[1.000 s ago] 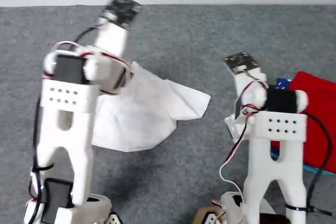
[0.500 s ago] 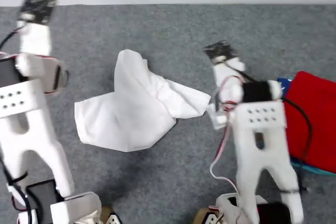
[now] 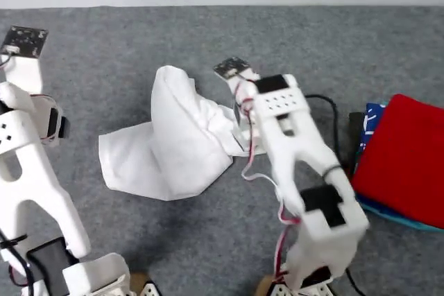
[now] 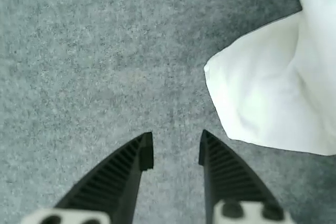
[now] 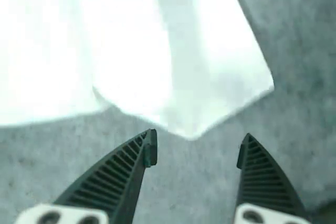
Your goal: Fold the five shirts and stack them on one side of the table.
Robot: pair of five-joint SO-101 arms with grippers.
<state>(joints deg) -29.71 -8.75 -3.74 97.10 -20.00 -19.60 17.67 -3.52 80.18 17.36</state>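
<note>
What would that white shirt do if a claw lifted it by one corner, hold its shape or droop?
Probably droop: the white shirt lies in soft creases with one raised fold, so it looks limp. It seems thin, so likely light. Pushed, it would probably bunch rather than slide, as the grey table cover looks rough.

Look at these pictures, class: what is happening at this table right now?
Two robot arms are at a white shirt lying crumpled on the grey table. The right gripper is open just off one corner of it; the left gripper is open over bare table beside another corner. Neither holds anything. Folded shirts, a red shirt on top, are stacked on the right arm's side.
</note>
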